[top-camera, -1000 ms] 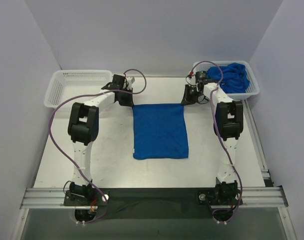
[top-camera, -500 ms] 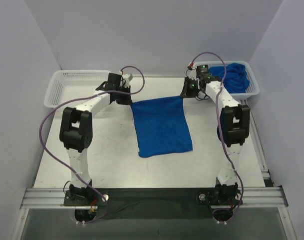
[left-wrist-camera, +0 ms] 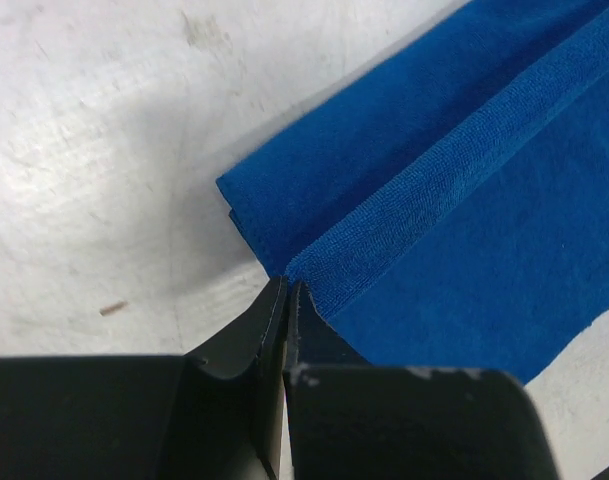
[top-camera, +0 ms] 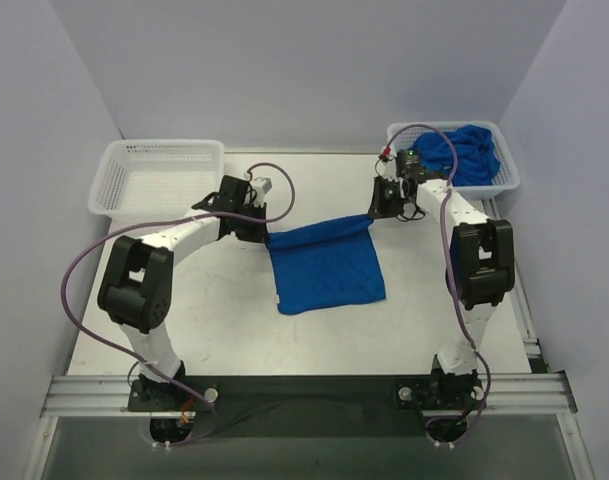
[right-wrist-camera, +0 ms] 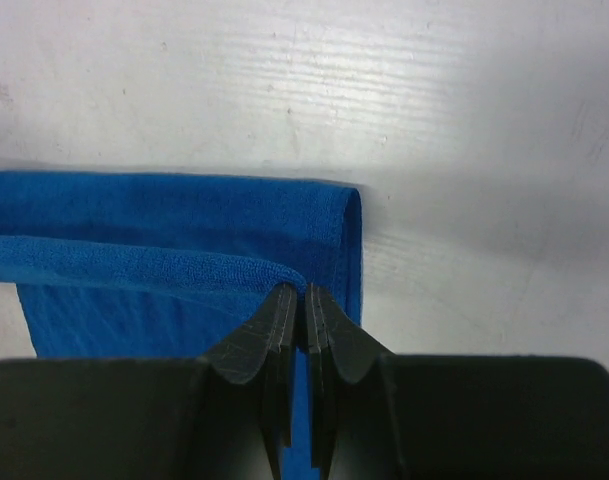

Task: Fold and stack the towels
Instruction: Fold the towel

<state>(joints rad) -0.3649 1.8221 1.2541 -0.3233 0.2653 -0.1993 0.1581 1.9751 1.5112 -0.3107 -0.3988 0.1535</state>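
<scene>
The left gripper and right gripper each pinch a twelve-o'clock corner of the blue towel, holding that edge up, I reckon, to fold it toward six o'clock.

The towel is matt, nubby terry cloth; the table smooth, scuffed.

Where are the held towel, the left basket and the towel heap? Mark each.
held towel (top-camera: pixel 329 280): top external view, flat middle.
left basket (top-camera: pixel 104 185): top external view, left wall.
towel heap (top-camera: pixel 466 150): top external view, heap's centre.
</scene>
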